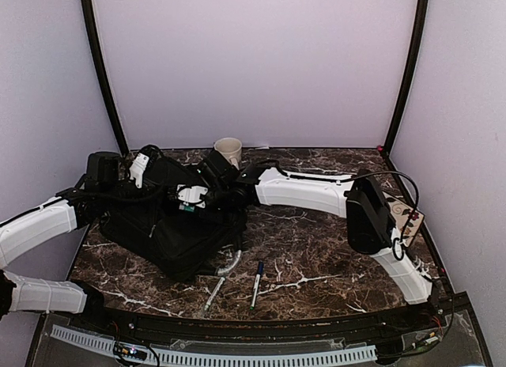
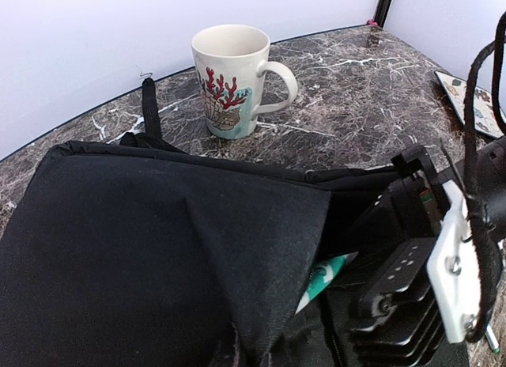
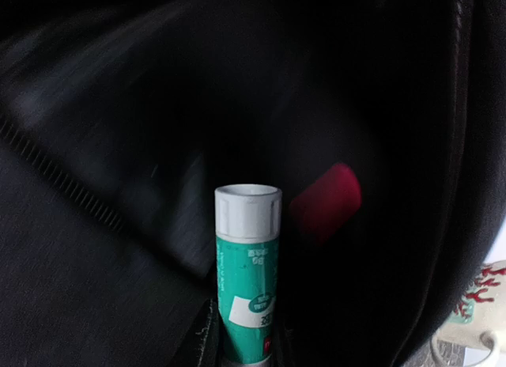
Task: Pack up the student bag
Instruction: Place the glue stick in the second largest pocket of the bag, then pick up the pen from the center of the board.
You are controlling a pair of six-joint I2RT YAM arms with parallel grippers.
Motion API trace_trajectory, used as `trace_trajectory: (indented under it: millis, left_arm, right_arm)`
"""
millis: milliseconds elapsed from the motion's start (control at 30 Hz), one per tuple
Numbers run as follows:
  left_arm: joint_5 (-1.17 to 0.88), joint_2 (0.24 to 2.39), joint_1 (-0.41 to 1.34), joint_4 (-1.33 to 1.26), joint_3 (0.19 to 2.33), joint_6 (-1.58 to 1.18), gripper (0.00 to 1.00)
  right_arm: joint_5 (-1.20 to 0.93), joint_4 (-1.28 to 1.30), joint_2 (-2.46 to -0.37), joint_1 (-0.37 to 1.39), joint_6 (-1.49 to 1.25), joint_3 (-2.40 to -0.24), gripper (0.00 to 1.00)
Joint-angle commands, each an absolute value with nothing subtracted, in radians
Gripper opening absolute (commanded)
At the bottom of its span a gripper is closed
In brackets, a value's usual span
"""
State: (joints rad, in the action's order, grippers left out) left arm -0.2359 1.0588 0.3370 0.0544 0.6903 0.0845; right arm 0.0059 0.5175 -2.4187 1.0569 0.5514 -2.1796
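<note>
The student bag (image 1: 170, 234) is large, black and soft, and lies at the table's left middle. My left gripper (image 1: 154, 183) is at the edge of its opening. In the left wrist view the black flap (image 2: 158, 248) is drawn up into a fold toward the camera, and the fingers are hidden under the fabric. My right gripper (image 1: 192, 199) reaches into the opening. It is opening around a green glue stick with a white cap (image 3: 247, 264), upright inside the dark bag interior (image 3: 118, 106). A slice of the glue stick shows in the left wrist view (image 2: 332, 274). A red object (image 3: 326, 201) lies deeper in the bag.
A white mug with a red coral print (image 1: 228, 151) stands just behind the bag, also in the left wrist view (image 2: 233, 78). Two pens (image 1: 213, 294) (image 1: 257, 284) lie near the front edge. The bag's grey handle (image 1: 231, 262) curves out in front. A patterned card (image 1: 413, 221) lies far right.
</note>
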Motion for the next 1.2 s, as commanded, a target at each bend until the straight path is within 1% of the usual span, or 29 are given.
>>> trace_trajectory:
  millis: [0,100,133,167,300,400,533,767,967,1067,1167]
  left_arm:
    - [-0.321,1.009,0.353,-0.083,0.713,0.077,0.00]
    - [-0.321,1.009,0.352,-0.083,0.713,0.077,0.00]
    - [-0.321,1.007,0.353,-0.083,0.713,0.078,0.00]
    - [-0.320,1.005,0.352,-0.082,0.713,0.078,0.00]
    - [-0.318,0.999,0.352,-0.084,0.712,0.078,0.00]
    - [-0.320,1.005,0.353,-0.086,0.712,0.078,0.00]
    - [-0.324,1.009,0.351,-0.083,0.715,0.078,0.00]
    - [-0.318,1.007,0.352,-0.081,0.713,0.080,0.00]
    - [-0.316,1.006,0.353,-0.083,0.710,0.080,0.00]
    - [-0.314,1.006,0.353,-0.081,0.712,0.081,0.00]
    - [-0.312,1.003,0.352,-0.080,0.710,0.081,0.00]
  right_arm:
    - [0.103,0.304,-2.473,1.060,0.523,-2.230,0.20]
    - [0.166,0.202,-2.515,1.062,0.505,-2.257,0.21]
    - [0.186,0.177,-2.527,1.061,0.493,-2.274,0.24]
    - [0.208,0.158,-2.540,1.061,0.480,-2.293,0.30]
    - [0.206,0.172,-2.570,1.063,0.449,-2.373,0.37]
    - [0.179,0.205,-2.548,1.065,0.441,-2.361,0.42]
    - [0.146,0.234,-2.474,1.066,0.419,-2.281,0.49]
    - [0.019,0.328,-2.341,1.065,0.379,-2.179,0.55]
    - [-0.069,0.392,-2.233,1.066,0.376,-2.087,0.58]
    - [-0.168,0.448,-2.157,1.060,0.428,-2.006,0.58]
    - [-0.312,0.555,-2.074,1.050,0.541,-1.886,0.55]
